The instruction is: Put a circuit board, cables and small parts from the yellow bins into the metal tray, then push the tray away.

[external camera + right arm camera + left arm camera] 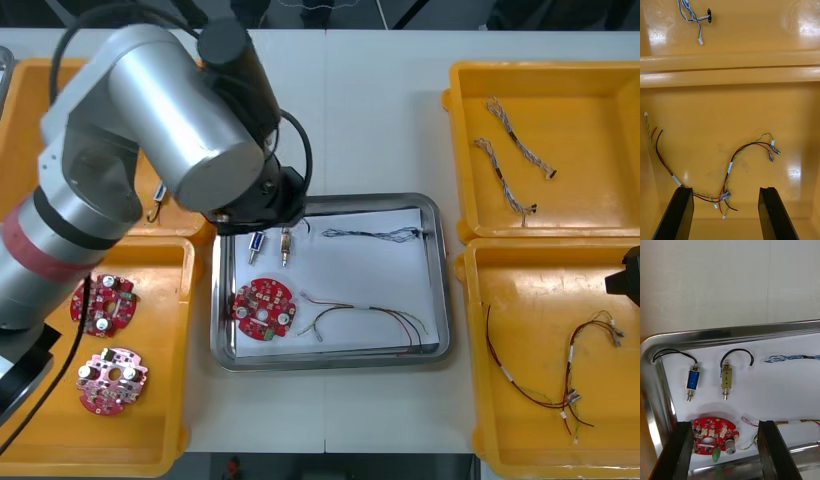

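The metal tray (437, 290), white inside, sits mid-table. It holds a round red circuit board (263, 307), two small metal parts (257, 243) with black leads, a blue and white cable (375, 235) and a red and yellow cable (370, 322). My left gripper (726, 455) hangs open above the tray's far-left part, with the board (713, 435) between its fingers below and the parts (727, 378) beyond them. My right gripper (725, 215) is open over the near right yellow bin (480, 400), well above red and yellow cables (733, 165).
The near left bin (180, 400) holds two more red boards (103, 303). A small metal part (158, 195) lies in the far left bin (25, 110). The far right bin (600, 80) holds two blue and white cables (505, 180). My left arm (150, 120) hangs over the far left bin.
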Controlling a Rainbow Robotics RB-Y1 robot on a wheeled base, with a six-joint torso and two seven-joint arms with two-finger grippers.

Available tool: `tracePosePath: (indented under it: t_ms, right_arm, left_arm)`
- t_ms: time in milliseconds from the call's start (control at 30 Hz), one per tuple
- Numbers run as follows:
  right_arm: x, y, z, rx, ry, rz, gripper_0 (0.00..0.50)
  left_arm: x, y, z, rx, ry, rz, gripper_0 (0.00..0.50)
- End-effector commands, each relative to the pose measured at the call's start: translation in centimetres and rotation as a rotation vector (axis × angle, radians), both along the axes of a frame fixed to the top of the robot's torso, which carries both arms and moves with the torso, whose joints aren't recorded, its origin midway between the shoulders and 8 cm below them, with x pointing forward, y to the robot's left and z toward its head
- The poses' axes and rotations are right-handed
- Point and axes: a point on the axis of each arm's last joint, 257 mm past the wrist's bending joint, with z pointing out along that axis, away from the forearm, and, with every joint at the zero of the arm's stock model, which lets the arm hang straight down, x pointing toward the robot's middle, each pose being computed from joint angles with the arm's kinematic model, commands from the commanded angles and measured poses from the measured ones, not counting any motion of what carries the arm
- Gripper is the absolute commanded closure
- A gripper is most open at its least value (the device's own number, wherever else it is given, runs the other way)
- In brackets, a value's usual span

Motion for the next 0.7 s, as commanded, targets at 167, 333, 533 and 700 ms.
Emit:
tracePosePath:
  t_ms: [167,333,533,700]
  right_arm:
    - [-0.2,-0.8,2.0,-0.046,-0.038,0.008,0.0]
    - [0.0,-0.3,2.3,-0.054,-0.04,0.037,0.0]
    - [0.6,2.3,2.8,-0.093,-0.045,0.141,0.0]
    - [1.6,5.5,3.2,-0.109,-0.055,0.243,0.0]
  left_arm:
    - [-0.6,7.7,5.0,0.001,-0.007,0.093,0.0]
    - [-0.7,11.0,6.2,0.037,-0.002,0.108,0.0]
    - [-0.6,14.4,7.1,0.071,-0.017,0.083,0.0]
    - [-0.9,17.6,6.7,0.109,-0.013,0.072,0.0]
